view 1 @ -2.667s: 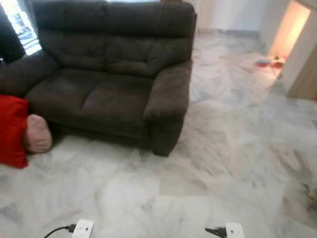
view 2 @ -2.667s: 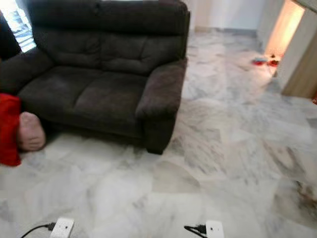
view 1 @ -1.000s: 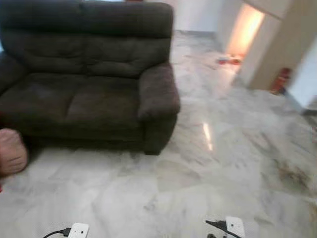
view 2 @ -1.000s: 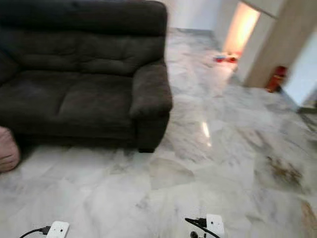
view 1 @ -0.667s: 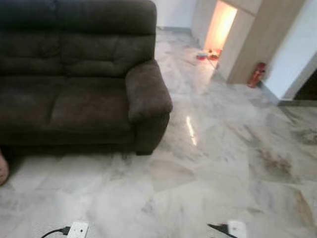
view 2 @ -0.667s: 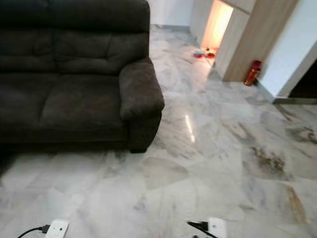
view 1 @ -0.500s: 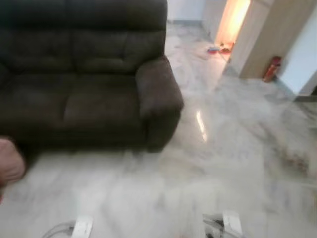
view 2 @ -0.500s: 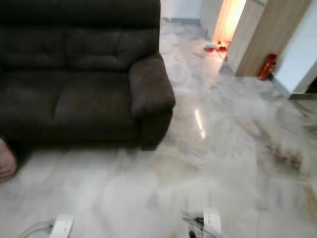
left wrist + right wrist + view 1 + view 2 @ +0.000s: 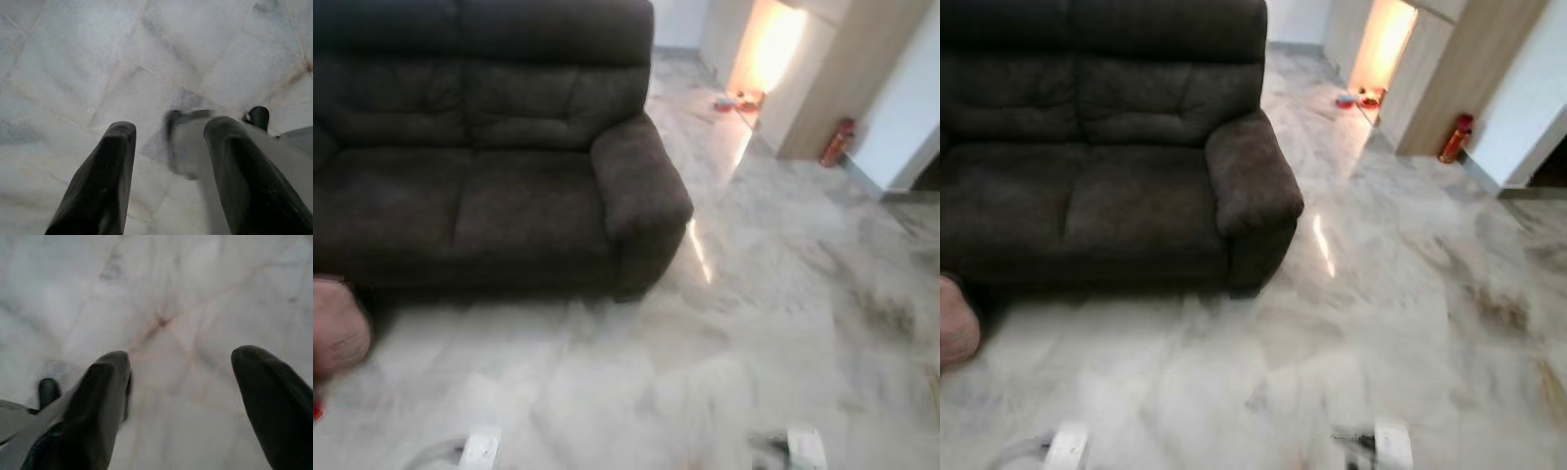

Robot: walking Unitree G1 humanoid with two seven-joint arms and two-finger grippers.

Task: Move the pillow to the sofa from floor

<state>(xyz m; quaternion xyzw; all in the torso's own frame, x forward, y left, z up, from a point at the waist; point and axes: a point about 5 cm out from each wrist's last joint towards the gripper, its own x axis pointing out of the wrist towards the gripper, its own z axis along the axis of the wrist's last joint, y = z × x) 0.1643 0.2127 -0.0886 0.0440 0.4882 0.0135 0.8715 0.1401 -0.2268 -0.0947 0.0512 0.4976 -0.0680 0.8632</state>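
A pinkish rounded pillow lies on the marble floor at the far left, cut by the picture's edge, just in front of the sofa's left end. The dark brown two-seat sofa stands ahead on the left with bare seat cushions. Both arms hang low: their white ends show at the bottom edge, left and right, blurred. My left gripper is open over bare floor. My right gripper is open over bare floor too, holding nothing.
Pale marble floor spreads wide to the right of the sofa. At the back right stand a wooden partition, a red fire extinguisher and a lit doorway with small items on the floor. A red sliver shows bottom left.
The camera swung right, losing the red cushion and most of the pillow, then back left a little, so the pillow shows again. Both arms still hang low and the picture is blurred.
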